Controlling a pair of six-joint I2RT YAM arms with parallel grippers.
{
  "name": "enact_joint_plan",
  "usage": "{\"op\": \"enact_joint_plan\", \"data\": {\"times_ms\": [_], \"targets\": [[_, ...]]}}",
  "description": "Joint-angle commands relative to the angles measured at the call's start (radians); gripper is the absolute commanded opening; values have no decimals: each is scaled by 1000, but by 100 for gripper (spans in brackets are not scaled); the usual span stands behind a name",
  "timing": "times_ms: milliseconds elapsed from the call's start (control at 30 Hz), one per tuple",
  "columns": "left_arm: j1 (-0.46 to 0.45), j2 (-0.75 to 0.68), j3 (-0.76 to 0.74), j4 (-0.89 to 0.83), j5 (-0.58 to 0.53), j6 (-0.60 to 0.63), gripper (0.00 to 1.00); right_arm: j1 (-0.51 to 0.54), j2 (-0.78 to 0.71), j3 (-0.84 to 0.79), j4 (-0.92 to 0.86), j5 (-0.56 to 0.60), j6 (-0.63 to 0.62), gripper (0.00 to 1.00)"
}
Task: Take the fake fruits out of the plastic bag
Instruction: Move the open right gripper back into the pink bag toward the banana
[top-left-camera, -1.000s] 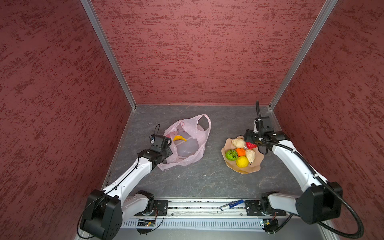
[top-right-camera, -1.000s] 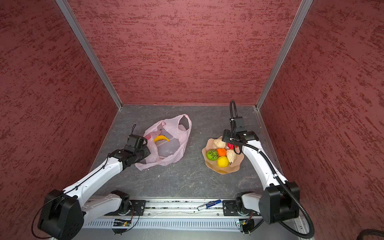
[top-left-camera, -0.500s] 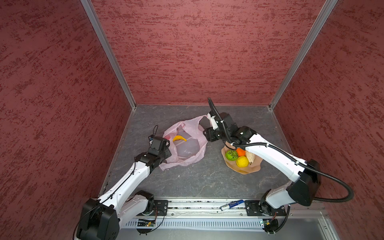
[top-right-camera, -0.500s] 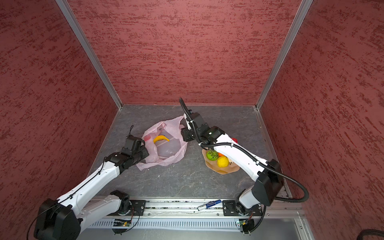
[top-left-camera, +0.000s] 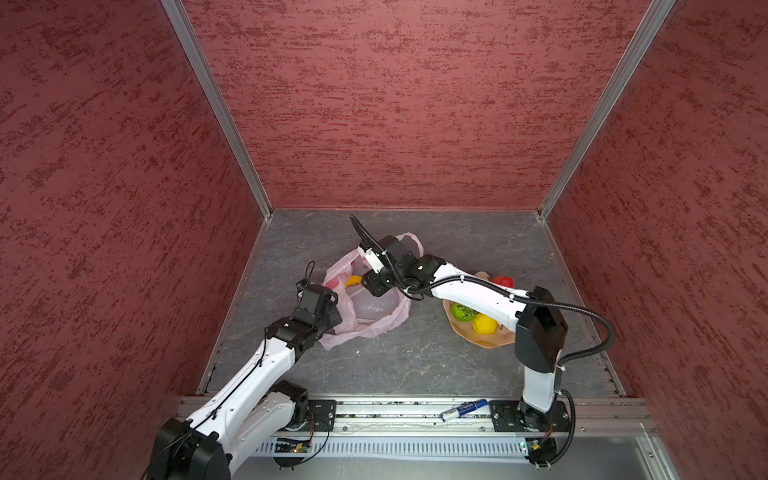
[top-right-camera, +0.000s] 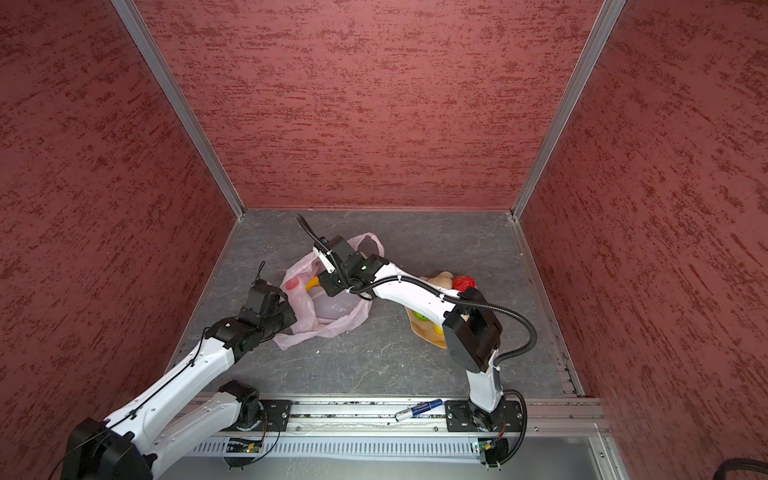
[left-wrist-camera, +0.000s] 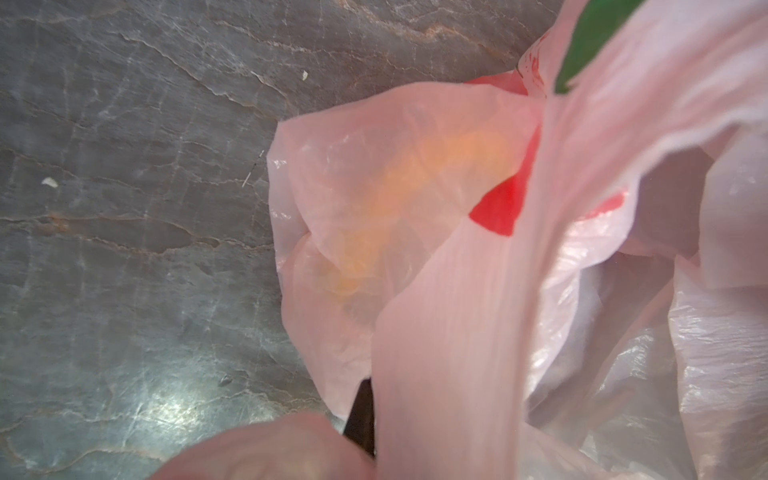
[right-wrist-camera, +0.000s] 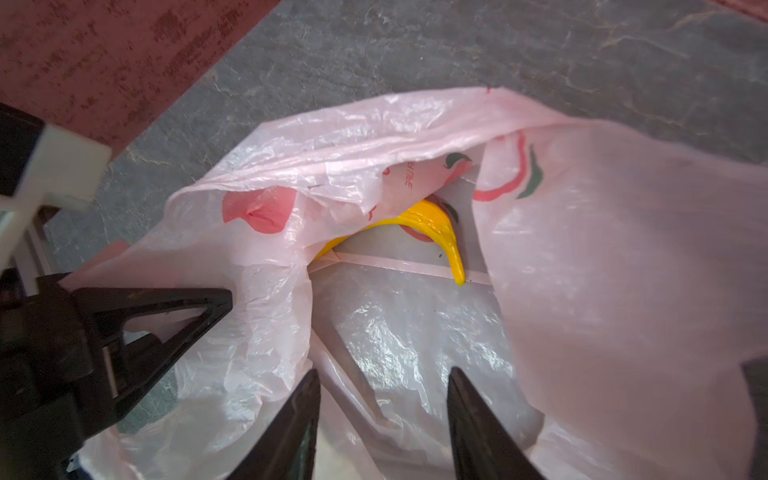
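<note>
Banana (right-wrist-camera: 432, 226) under bag (right-wrist-camera: 602, 270) fold; left hand (top-left-camera: 330, 309) clamps bag, right hand (right-wrist-camera: 382, 374) parted above.

My pale pink plastic bag (top-left-camera: 374, 320) lies crumpled and open on my worktop (top-left-camera: 415, 361), a yellow banana (right-wrist-camera: 434, 224) inside it. The green ball (top-left-camera: 462, 311), lemon (top-left-camera: 483, 325) and red ball (top-left-camera: 501, 281) sit well outside it.

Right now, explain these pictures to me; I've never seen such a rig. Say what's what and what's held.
Two white robot arms, each ending in a two-fingered pincer. Two pictures look down from overhead; two come from wrist cameras. On the grey table lies a pink plastic bag with a yellow banana inside; beside it a peach bowl holds a green ball, a lemon and a red ball. The left pincer pinches the bag's edge; the right pincer hangs open at the bag's mouth, holding nothing.
</note>
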Motion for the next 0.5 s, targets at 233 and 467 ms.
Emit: {"op": "enact_joint_plan", "data": {"times_ms": [233, 467], "targets": [[-10, -39, -27, 10, 2, -12, 10, 15, 149, 79, 54, 63, -50, 42], [-11, -56, -30, 6, 12, -2, 10, 13, 238, 130, 90, 101, -51, 42]]}}
